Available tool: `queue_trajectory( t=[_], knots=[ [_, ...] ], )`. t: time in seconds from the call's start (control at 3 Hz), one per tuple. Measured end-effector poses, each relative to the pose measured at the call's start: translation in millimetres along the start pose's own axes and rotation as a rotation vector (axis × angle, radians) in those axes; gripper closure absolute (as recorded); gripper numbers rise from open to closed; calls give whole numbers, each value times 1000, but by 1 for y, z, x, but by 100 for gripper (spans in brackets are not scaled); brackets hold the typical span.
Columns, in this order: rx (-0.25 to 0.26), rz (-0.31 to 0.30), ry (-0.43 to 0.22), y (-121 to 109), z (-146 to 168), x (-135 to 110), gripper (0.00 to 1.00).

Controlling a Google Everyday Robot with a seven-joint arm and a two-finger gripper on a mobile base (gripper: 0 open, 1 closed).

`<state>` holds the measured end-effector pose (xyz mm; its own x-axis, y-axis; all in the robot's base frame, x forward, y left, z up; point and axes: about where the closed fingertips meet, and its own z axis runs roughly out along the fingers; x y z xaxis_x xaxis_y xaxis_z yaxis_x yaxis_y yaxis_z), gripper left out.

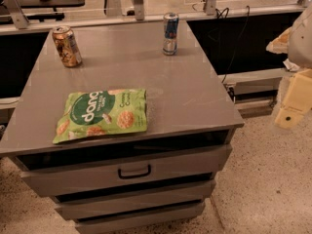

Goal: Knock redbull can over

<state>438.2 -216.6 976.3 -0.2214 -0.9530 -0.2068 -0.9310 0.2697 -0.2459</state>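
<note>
The redbull can [170,33] is slim, blue and silver, and stands upright near the back right of the grey cabinet top [185,91]. My gripper [291,104] is at the far right edge of the view, off the side of the cabinet and higher than its top, well away from the can. It is cream-coloured and only partly in view.
A wider gold-brown can [67,46] stands upright at the back left. A green snack bag [102,114] lies flat near the front left. The cabinet has drawers [131,169] below. Cables [234,28] hang behind the right rear.
</note>
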Motion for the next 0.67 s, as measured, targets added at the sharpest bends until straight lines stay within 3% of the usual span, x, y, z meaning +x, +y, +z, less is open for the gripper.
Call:
queue_trajectory(
  t=[0.67],
  knots=[
    [16, -8, -28, -9, 0, -4, 0]
  ],
)
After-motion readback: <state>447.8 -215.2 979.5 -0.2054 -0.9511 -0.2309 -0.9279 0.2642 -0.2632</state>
